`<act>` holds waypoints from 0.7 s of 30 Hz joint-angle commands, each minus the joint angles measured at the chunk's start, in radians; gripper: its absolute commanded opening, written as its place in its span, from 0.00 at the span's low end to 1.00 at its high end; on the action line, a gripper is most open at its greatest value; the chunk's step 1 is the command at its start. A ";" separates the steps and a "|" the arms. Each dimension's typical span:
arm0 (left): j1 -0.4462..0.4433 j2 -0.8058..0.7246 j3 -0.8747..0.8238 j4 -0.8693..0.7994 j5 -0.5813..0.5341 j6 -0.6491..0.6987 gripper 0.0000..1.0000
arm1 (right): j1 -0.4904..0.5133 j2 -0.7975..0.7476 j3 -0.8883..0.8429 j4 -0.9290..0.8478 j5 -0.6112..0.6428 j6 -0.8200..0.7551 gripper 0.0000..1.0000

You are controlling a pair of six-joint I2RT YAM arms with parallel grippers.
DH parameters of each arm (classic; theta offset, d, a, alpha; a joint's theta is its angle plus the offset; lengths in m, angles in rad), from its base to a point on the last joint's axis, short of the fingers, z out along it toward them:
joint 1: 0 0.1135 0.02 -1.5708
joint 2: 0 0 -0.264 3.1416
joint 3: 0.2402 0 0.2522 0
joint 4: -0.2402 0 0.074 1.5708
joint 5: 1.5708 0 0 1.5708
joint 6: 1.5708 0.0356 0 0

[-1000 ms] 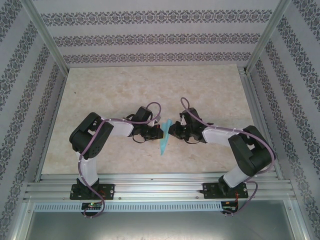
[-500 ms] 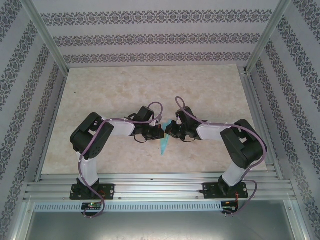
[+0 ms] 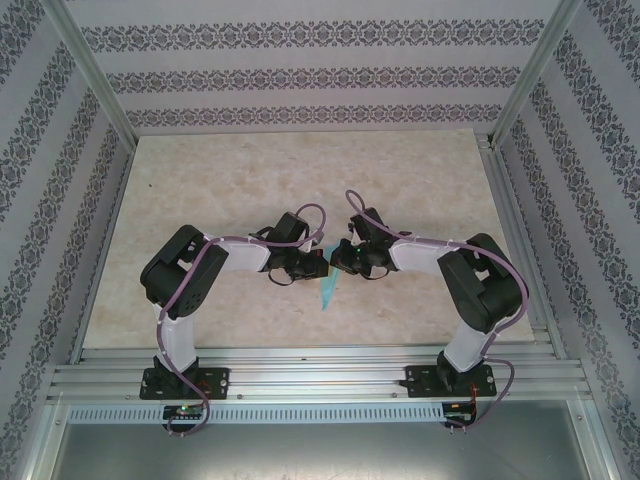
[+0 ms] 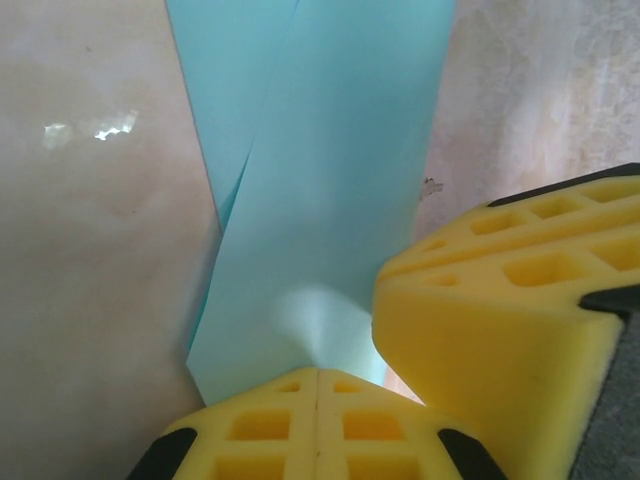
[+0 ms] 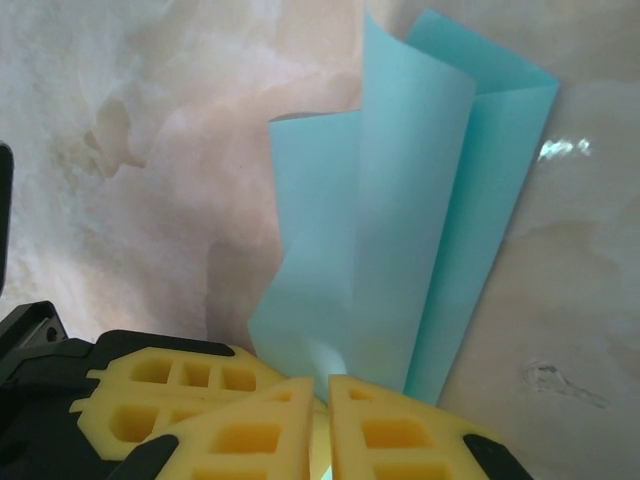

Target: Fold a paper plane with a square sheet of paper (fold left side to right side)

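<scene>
Looking at the left pincer (image 4: 318, 405) first: its yellow foam pads are sitting pressed together w/ the end of the paper plane (image 4: 330, 180) running right into the seam. So it's clamping the paper, which is dimpling a bit where it goes in. Right pincer (image 5: 322, 412) is close by on the other side, pads nearly touching w/ a sliver of turquoise showing in the gap, so imo it's not pinching that end. From above, both are meeting nose to nose around the middle of the tabletop (image 3: 230, 180), and the plane is poking out toward the near edge as a thin pointed sliver. Can't tell if it's lying flat on the surface or hanging just off it.

Handling-wise, this thing is weighing basically nothing, so lifting isn't the issue. It's thin paper in several layers, and the flaps are springing open instead of lying flat (right wrist cam is showing a few panels fanning apart). So I'm expecting floppy on the loose flaps, stiffer along the creases. Foam is prob gripping it fine, but the tabletop is looking glossy, so the paper is likely sliding if pushed.

Best hold imo is a creased edge where layers are stacking, not a single loose flap, since that's crumpling or tearing easiest. Only the left pincer is biting one small spot, so pulling it hard is the main risk.
</scene>
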 commanded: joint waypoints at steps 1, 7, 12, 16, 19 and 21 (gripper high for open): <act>-0.031 0.087 -0.032 -0.116 -0.126 0.068 0.00 | -0.020 0.066 0.017 -0.011 0.172 -0.052 0.13; -0.030 0.085 -0.035 -0.112 -0.123 0.068 0.00 | -0.046 0.101 0.037 -0.011 0.168 -0.075 0.13; -0.032 0.085 -0.040 -0.116 -0.125 0.071 0.00 | -0.091 0.104 0.040 0.003 0.166 -0.098 0.13; -0.031 0.090 -0.038 -0.123 -0.126 0.075 0.00 | -0.133 0.114 0.065 0.050 0.120 -0.127 0.14; -0.032 0.093 -0.033 -0.128 -0.126 0.077 0.00 | -0.157 0.142 0.119 0.047 0.114 -0.151 0.15; -0.032 0.094 -0.034 -0.128 -0.127 0.076 0.00 | -0.180 0.162 0.150 0.045 0.116 -0.159 0.15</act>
